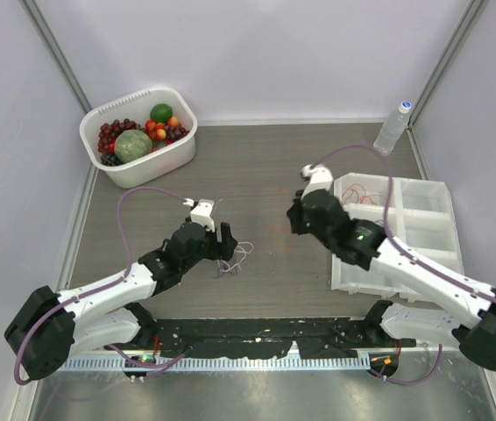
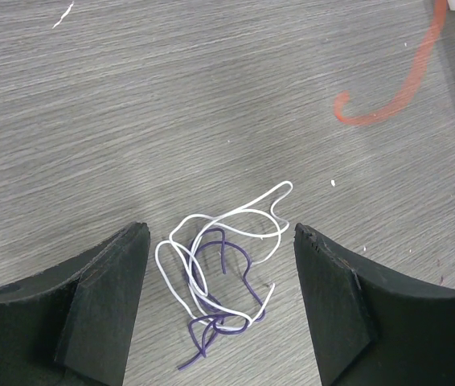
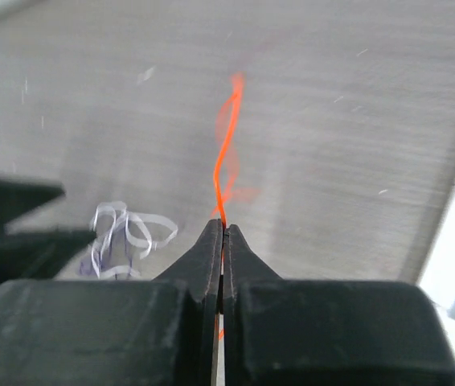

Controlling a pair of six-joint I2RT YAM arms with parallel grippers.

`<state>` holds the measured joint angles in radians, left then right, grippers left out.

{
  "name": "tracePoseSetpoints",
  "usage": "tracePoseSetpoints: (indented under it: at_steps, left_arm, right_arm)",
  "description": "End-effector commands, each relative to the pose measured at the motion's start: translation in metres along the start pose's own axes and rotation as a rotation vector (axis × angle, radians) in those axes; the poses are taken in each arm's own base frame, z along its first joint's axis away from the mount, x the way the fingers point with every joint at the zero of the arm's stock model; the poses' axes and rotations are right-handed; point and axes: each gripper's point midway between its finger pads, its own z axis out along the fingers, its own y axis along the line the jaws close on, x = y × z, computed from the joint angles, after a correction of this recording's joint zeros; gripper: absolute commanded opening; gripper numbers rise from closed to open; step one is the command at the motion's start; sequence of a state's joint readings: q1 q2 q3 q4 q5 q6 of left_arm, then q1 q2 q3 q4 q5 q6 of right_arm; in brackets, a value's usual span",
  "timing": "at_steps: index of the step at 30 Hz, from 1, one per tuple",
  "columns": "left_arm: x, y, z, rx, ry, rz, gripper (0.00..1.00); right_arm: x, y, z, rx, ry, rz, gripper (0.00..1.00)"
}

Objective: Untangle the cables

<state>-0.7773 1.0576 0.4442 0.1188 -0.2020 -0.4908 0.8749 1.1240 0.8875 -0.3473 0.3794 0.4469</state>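
Orange thin wire (image 3: 226, 153) pinched in fully closed right gripper (image 3: 223, 235), apparently for separation; white-and-purple wire tangle (image 2: 215, 269) at its 8 o'clock, straddled by wide-open, empty left gripper (image 2: 221, 233).

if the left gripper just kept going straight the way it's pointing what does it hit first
Probably the white and purple cable tangle, which lies between the open fingers of the left gripper, with the table right under it. How far off it is remains unclear.
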Motion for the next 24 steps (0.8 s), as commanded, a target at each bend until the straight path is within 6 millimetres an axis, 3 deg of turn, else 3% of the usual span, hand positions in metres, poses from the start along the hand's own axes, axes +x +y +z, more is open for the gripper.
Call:
tracePoseSetpoints:
  at_steps: [1, 6, 11, 16, 24]
  left_arm:
    - [-0.021, -0.007, 0.001, 0.008, -0.069, 0.003, 0.76]
    - [-0.023, -0.007, 0.0, 0.008, -0.074, 0.002, 0.76]
    - [-0.023, -0.009, -0.001, 0.016, -0.075, 0.0, 0.76]
    - [-0.025, -0.009, -0.003, 0.02, -0.082, -0.001, 0.76]
    - [-0.024, -0.01, -0.003, 0.027, -0.078, -0.004, 0.76]
  right_arm:
    - [-0.045, -0.051, -0.02, 0.087, -0.045, 0.255, 0.01]
    - [-0.081, -0.072, -0.036, -0.03, -0.046, 0.444, 0.01]
    - [-0.107, -0.113, -0.039, 0.068, -0.091, 0.506, 0.01]
    - [-0.108, -0.16, -0.026, 0.175, -0.112, 0.643, 0.01]
    - [-0.086, -0.214, -0.019, 0.304, -0.139, 0.797, 0.01]
